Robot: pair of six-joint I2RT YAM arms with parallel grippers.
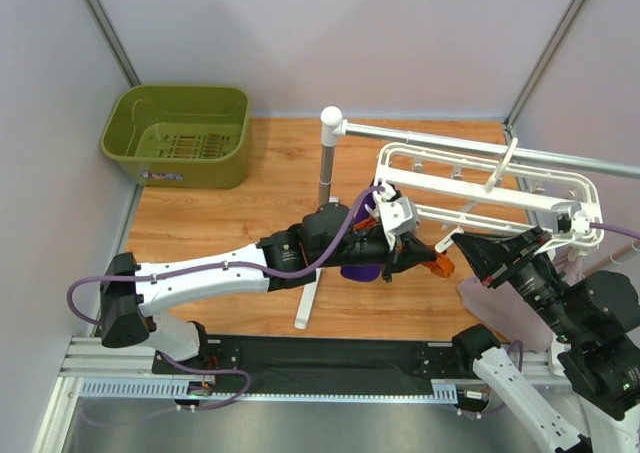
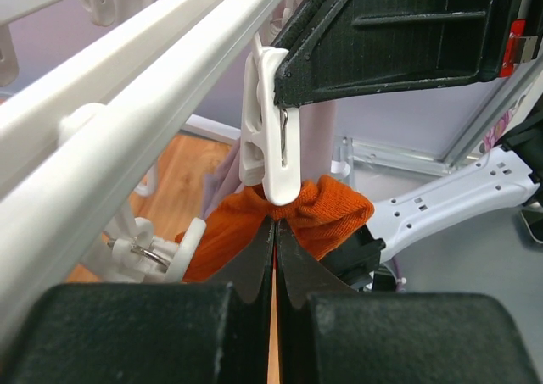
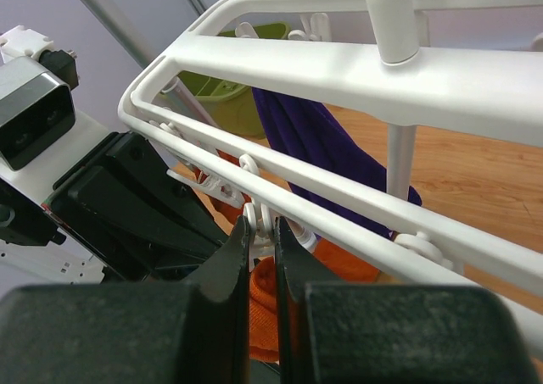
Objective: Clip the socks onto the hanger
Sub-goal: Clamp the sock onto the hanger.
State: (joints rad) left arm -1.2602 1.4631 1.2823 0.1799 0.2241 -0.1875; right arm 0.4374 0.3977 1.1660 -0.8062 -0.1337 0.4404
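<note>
The white hanger (image 1: 480, 186) hangs from the silver rail. My left gripper (image 1: 418, 260) is shut on an orange-red sock (image 1: 441, 267) and holds its bunched top up under a white dangling clip (image 2: 270, 151). The sock (image 2: 333, 213) touches the clip's lower tip just above my left gripper (image 2: 275, 225). My right gripper (image 3: 261, 225) is shut on the upper handles of that clip (image 3: 265, 217), below the hanger's bar (image 3: 356, 206), with the sock (image 3: 268, 303) underneath. In the top view my right gripper (image 1: 447, 243) meets the left one. I cannot make out a second sock.
A dark purple cloth (image 3: 318, 142) hangs from the hanger behind the clip row. A pale lilac cloth (image 1: 481, 295) hangs by the right arm. The silver rail's white post (image 1: 328, 163) stands mid-table. A green basket (image 1: 180, 133) sits at the back left.
</note>
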